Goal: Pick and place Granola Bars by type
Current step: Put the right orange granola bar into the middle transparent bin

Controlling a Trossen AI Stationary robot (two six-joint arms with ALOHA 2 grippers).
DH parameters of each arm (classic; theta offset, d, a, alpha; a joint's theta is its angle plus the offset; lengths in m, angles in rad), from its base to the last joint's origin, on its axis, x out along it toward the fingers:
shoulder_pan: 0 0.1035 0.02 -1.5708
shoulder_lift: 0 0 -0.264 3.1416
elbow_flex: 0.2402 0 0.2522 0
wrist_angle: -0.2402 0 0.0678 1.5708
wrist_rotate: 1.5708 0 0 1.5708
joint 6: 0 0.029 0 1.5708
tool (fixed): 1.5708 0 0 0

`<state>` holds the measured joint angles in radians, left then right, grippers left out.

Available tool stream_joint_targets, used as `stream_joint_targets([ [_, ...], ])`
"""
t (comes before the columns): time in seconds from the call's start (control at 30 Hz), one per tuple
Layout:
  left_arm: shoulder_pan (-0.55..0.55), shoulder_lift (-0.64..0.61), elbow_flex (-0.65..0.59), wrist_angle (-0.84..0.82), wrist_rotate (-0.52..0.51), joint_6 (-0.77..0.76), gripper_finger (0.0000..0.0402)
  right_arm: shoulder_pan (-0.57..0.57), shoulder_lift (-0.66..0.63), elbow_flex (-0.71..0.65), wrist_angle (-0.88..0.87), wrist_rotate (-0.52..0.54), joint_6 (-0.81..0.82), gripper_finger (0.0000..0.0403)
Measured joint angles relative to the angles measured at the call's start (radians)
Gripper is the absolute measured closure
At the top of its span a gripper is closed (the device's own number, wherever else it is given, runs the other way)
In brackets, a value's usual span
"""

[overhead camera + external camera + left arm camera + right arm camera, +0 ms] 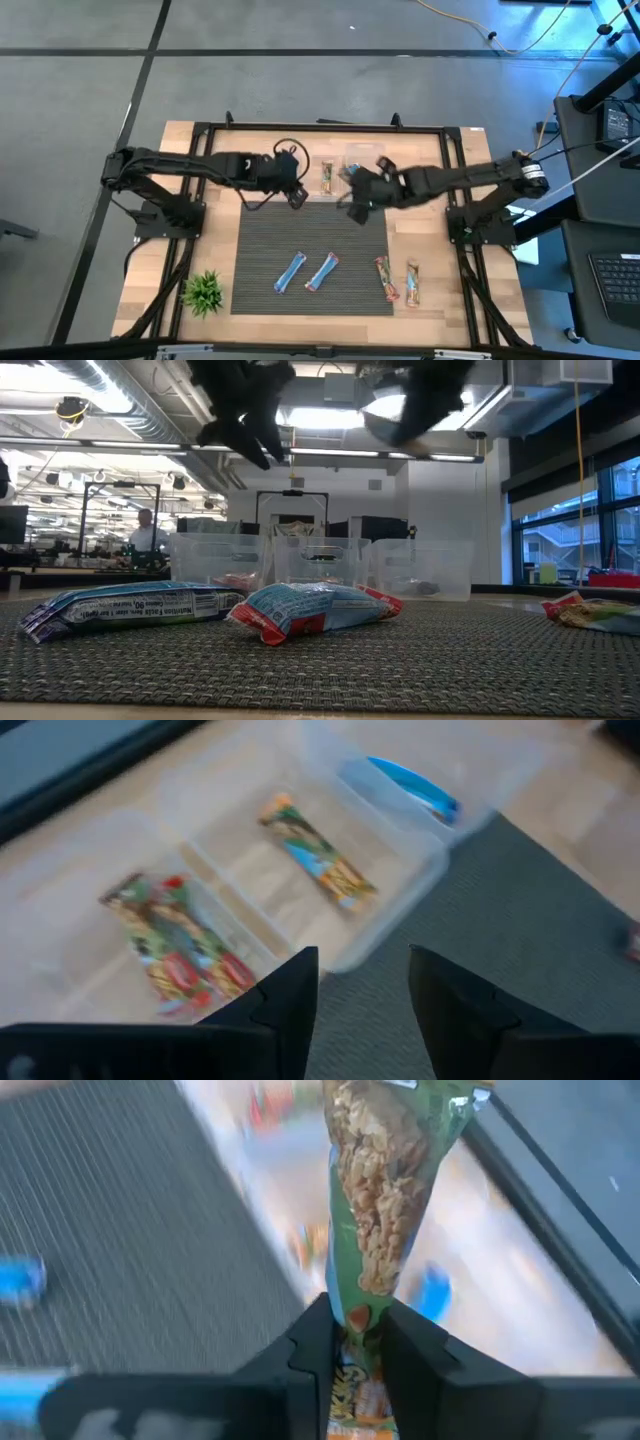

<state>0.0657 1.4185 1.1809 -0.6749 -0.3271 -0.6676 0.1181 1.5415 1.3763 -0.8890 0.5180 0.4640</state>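
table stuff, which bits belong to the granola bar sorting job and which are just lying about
Job:
- green-wrapped bar held in the right end effector
- two blue bars on the mat
- two multicoloured bars at the mat's right edge
- clear bins holding sorted bars
- left end effector, open, empty

Lying about:
- green plant
- black cable

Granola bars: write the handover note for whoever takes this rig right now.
Right gripper: shut on a green-wrapped granola bar, held up at the mat's far edge near the clear bins.
Left gripper: open, holding nothing, hovering by the same bins.
Done: bins hold two red-multicoloured bars, one tan-gold bar, one blue bar, each type in its own compartment.
Left: two blue bars on the mat, two multicoloured bars near the mat's right edge, plus the held one.
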Motion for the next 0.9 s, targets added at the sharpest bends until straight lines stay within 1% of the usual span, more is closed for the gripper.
stream_joint_targets([
  [0.07,-0.041,0.0,0.0,-0.002,-0.002,-0.026,0.0255,-0.05,0.01,-0.007,0.114,-0.036,-0.086,0.0329],
  [0.17,-0.105,0.0,0.0,-0.006,-0.004,-0.099,0.0256,-0.115,0.036,-0.007,0.207,-0.088,-0.158,0.0329],
  [0.27,-0.174,0.0,0.0,-0.006,-0.024,-0.184,0.0256,-0.172,0.074,-0.007,0.257,-0.121,-0.188,0.0329],
  [0.43,-0.29,0.002,0.0,-0.006,-0.097,-0.322,0.0256,-0.249,0.165,-0.008,0.292,-0.184,-0.211,0.0328],
  [0.57,-0.378,0.025,0.0,-0.006,-0.155,-0.398,0.0257,-0.284,0.251,-0.008,0.341,-0.269,-0.272,0.0328],
  [0.67,-0.432,0.052,0.0,-0.006,-0.169,-0.441,0.0258,-0.294,0.312,-0.008,0.392,-0.33,-0.291,0.0328],
  [0.9,-0.511,0.111,0.0,-0.005,-0.169,-0.537,0.0258,-0.303,0.4,-0.009,0.452,-0.338,-0.289,0.0328],
])
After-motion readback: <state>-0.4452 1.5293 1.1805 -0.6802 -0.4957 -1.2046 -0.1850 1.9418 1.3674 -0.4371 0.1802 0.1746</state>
